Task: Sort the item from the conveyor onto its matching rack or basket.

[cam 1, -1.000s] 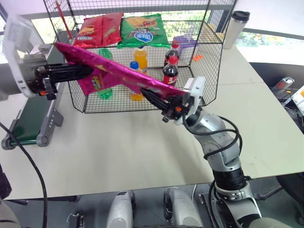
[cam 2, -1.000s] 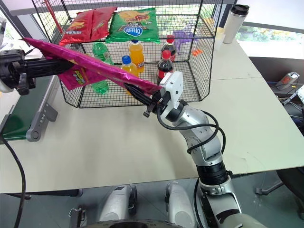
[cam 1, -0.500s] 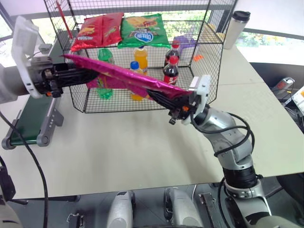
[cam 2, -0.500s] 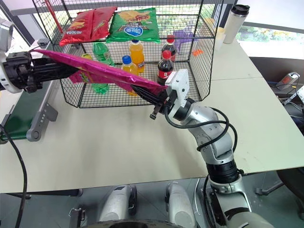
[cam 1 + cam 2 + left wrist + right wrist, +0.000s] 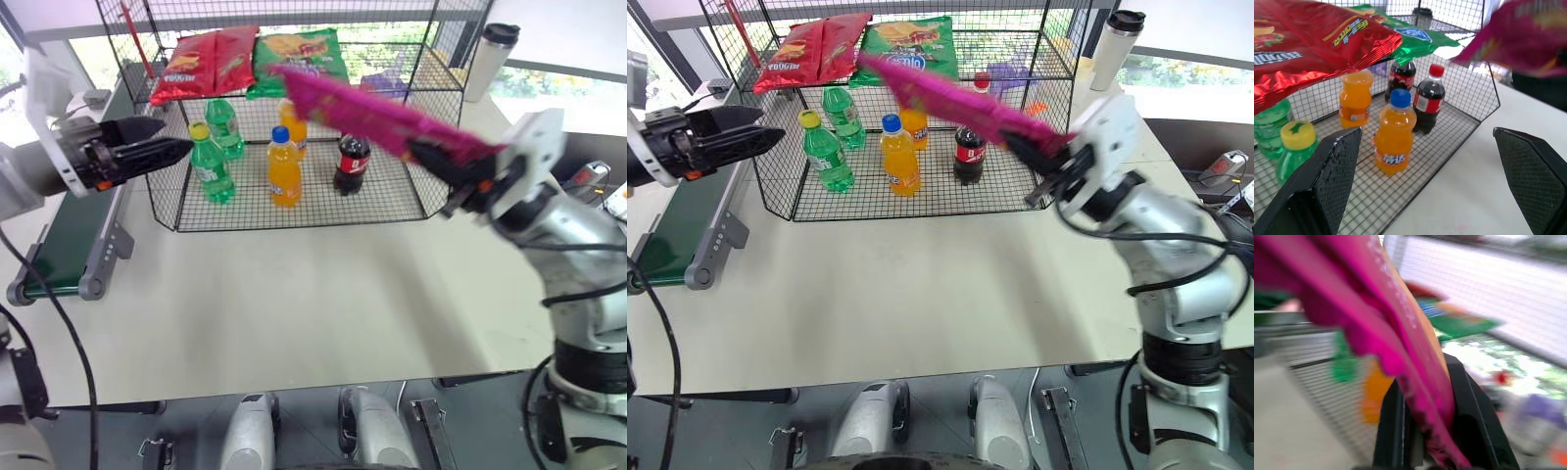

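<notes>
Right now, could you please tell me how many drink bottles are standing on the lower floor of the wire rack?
6: two green bottles at the left, two orange bottles in the middle, two cola bottles at the right. One cola stands behind the other.

The left arm reaches in from the left at about chest height, its left gripper (image 5: 162, 151) pointing level toward the right, the two black fingers (image 5: 1337, 166) spread wide apart with nothing between them. The right arm bends up at the elbow on the right side, its wrist angled upward and toward the left; the right gripper (image 5: 431, 154) has its fingers pinched tight on one end of the magenta-pink chip bag (image 5: 367, 116).
</notes>
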`<action>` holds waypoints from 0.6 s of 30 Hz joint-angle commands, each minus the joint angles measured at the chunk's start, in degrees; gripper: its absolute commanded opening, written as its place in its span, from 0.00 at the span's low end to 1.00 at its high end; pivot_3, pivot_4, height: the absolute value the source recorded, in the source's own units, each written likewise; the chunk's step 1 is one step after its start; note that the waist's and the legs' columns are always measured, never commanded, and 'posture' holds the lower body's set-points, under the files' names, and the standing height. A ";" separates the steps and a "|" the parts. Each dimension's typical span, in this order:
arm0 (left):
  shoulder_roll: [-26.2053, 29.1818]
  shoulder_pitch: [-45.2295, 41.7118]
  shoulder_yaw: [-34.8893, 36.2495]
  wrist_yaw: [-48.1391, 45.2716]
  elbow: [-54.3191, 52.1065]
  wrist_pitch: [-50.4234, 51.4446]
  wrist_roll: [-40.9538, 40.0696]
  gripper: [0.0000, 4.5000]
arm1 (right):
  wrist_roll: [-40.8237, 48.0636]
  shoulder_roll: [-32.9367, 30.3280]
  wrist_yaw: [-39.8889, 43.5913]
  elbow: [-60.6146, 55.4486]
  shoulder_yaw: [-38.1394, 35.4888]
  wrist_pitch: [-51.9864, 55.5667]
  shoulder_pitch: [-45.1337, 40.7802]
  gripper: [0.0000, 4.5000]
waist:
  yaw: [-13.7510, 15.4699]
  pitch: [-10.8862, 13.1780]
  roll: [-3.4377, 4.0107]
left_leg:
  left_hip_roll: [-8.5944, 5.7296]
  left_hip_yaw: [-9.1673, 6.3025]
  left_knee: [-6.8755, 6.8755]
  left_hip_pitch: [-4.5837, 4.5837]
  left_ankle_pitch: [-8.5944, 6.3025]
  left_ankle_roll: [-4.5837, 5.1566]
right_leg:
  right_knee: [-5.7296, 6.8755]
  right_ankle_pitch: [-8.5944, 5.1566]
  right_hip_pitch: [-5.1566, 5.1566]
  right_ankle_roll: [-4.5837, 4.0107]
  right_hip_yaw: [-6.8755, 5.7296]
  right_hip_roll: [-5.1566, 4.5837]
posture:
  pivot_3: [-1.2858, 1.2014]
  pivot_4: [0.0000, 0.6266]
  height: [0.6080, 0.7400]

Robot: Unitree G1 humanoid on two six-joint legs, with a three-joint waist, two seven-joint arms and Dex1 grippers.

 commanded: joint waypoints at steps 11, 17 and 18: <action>-11.24 4.43 2.94 16.30 -16.98 -0.19 -6.57 0.99 | -30.68 -3.40 -13.19 20.01 14.31 -14.42 -15.31 0.00 | -0.65 0.00 0.00 | -0.01 0.01 -0.01 0.00 0.01 0.01 | 0.00 0.01 0.00 0.02 0.04 0.00 | 0.52 0.24 1.00; -13.53 8.42 3.06 20.33 -20.48 -2.07 -7.06 0.99 | -41.87 0.36 -18.83 32.48 21.89 -13.27 -22.90 0.00 | -0.67 0.00 0.01 | -0.02 0.02 -0.02 -0.01 0.01 0.01 | 0.00 0.01 -0.04 0.02 0.07 0.00 | 0.52 0.24 1.00; -13.95 9.10 2.74 20.77 -20.96 -2.55 -6.81 0.99 | -43.33 1.21 -19.23 35.06 23.13 -13.36 -24.53 0.00 | -0.67 0.00 0.00 | -0.02 0.01 -0.02 -0.02 0.01 0.01 | 0.00 0.01 -0.04 0.02 0.06 0.01 | 0.52 0.24 1.00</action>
